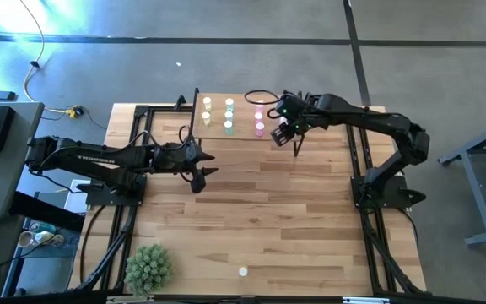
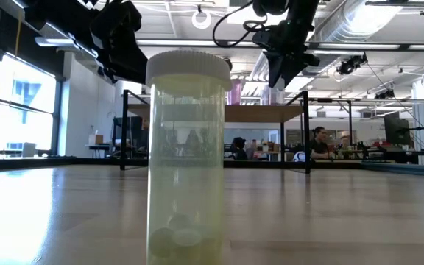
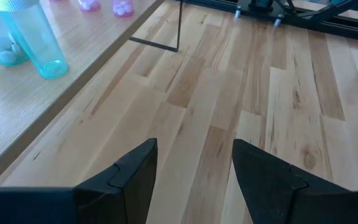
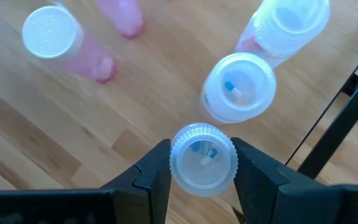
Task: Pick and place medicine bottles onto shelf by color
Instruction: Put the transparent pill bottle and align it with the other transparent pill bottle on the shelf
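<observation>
The light-wood shelf (image 1: pixel 241 127) stands at the table's far side. On it stand rows of yellow (image 1: pixel 207 110), green (image 1: pixel 229 116) and pink bottles (image 1: pixel 259 120). My right gripper (image 1: pixel 278 131) is over the shelf's right end, shut on a clear pale-capped bottle (image 4: pixel 202 155), beside two like bottles (image 4: pixel 238 87) and the pink ones (image 4: pixel 61 43). My left gripper (image 1: pixel 201 165) is open and empty above the table (image 3: pixel 260 93), near the shelf's left front. One pale yellowish bottle (image 1: pixel 243 271) stands upright on its base by the table's near edge, right before the low view (image 2: pixel 186 147). My right gripper pinches the clear bottle at its cap (image 4: pixel 178 158) between its two fingers, one on each side. The fingers come from above, pointing down. The bottle is upright, cap up; I cannot tell whether its base stands on the shelf board.
A spiky green plant (image 1: pixel 148 267) stands at the table's near left corner. Black metal frames (image 1: pixel 133 135) run along both sides of the table. The shelf's thin black leg (image 4: pixel 334 118) is close beside my right gripper. People sit in the room behind (image 2: pixel 319 141).
</observation>
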Robot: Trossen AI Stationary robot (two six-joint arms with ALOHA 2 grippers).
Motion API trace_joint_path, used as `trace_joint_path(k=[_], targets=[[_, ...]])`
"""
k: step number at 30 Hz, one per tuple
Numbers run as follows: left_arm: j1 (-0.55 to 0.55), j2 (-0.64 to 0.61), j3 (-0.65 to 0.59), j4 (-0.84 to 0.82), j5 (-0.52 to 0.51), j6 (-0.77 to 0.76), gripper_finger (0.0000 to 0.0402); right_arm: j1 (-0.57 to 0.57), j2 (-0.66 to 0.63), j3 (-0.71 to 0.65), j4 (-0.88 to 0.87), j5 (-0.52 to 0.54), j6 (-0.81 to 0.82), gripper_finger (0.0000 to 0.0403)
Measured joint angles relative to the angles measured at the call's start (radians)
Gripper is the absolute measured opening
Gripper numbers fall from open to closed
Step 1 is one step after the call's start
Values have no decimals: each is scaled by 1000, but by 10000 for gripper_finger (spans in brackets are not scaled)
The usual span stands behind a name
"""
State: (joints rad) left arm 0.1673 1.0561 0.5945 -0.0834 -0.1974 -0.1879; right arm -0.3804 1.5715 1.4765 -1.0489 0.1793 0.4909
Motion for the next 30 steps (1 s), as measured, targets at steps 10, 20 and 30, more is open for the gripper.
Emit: trace_joint_path(k=[10, 20, 30], targets=[[0, 0, 0, 0, 0, 0, 197, -14, 0, 0, 7, -23, -2, 134], [0, 0, 0, -3, 0, 16, 197, -14, 0, 0, 15, -28, -2, 136], [0, 0, 0, -2, 0, 16, 197, -14, 0, 0, 3, -31, 5, 171]])
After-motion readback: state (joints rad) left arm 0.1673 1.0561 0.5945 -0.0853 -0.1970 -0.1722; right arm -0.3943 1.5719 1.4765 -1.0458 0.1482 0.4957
